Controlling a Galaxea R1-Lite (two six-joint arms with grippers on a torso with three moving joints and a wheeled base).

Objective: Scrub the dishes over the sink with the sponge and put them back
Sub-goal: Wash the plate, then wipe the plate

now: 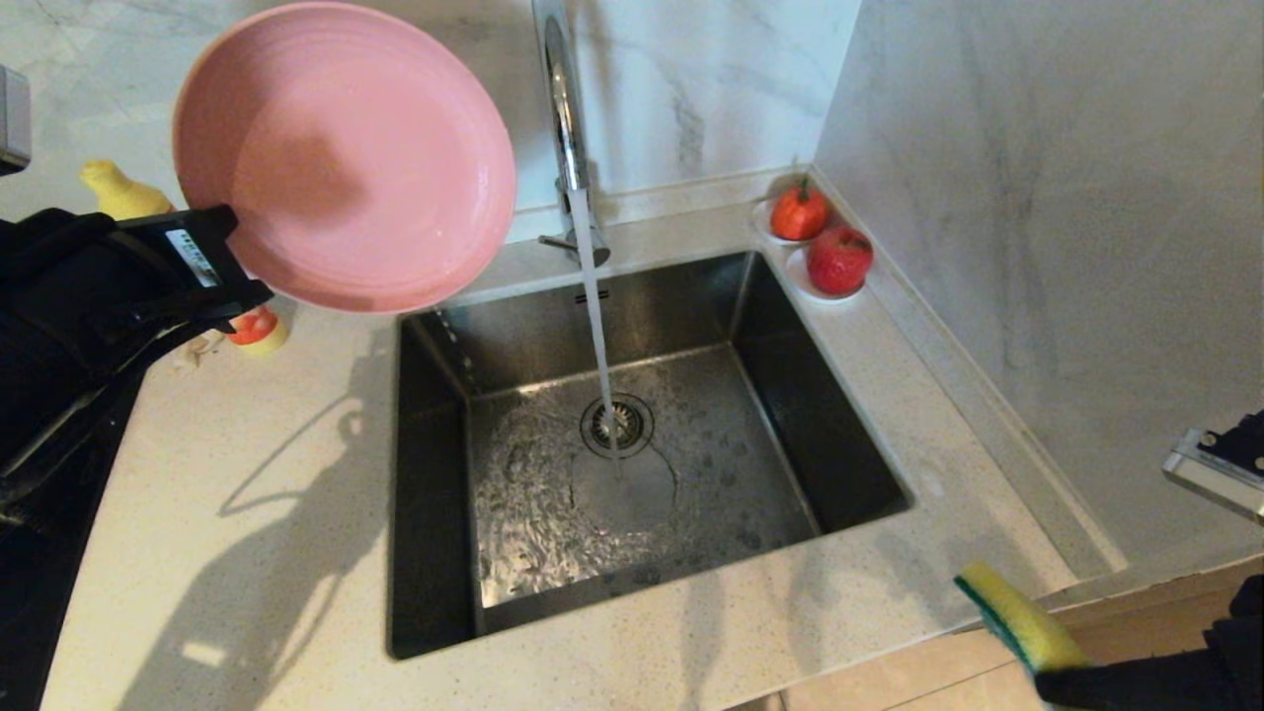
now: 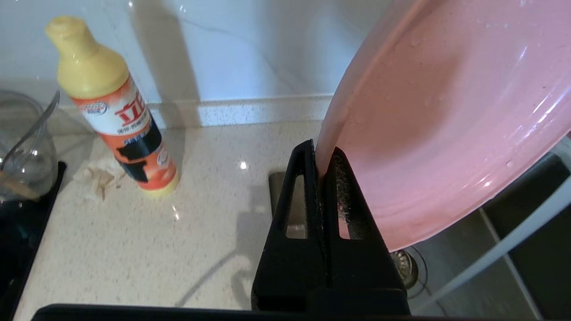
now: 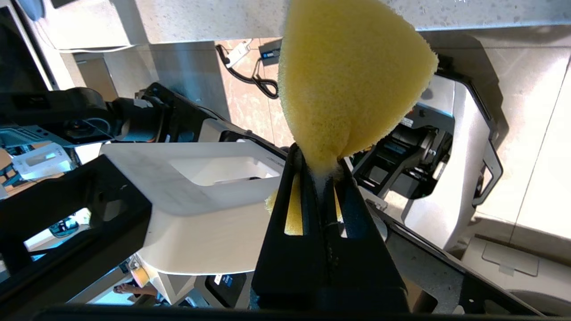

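My left gripper (image 1: 232, 252) (image 2: 320, 156) is shut on the rim of the pink plate (image 1: 346, 158) (image 2: 446, 116). The plate is raised and tilted above the counter, left of the sink (image 1: 434, 592), its wet inner face toward the head camera. The sink (image 2: 517, 267) basin is steel; water runs from the chrome faucet (image 1: 565, 118) onto the drain (image 1: 617, 425). My right gripper (image 3: 320, 157) is shut on the yellow sponge (image 3: 352, 76). It holds the sponge (image 1: 1022, 622), green layer on one edge, off the counter's front right corner. The bowl and a utensil in it are at the far left.
A yellow-capped orange detergent bottle (image 2: 111, 102) (image 1: 123, 193) stands on the counter left of the plate. A clear glass bowl (image 2: 22, 147) sits at the far left. Two red fruits (image 1: 820, 242) on small dishes rest at the sink's back right corner, against the marble wall.
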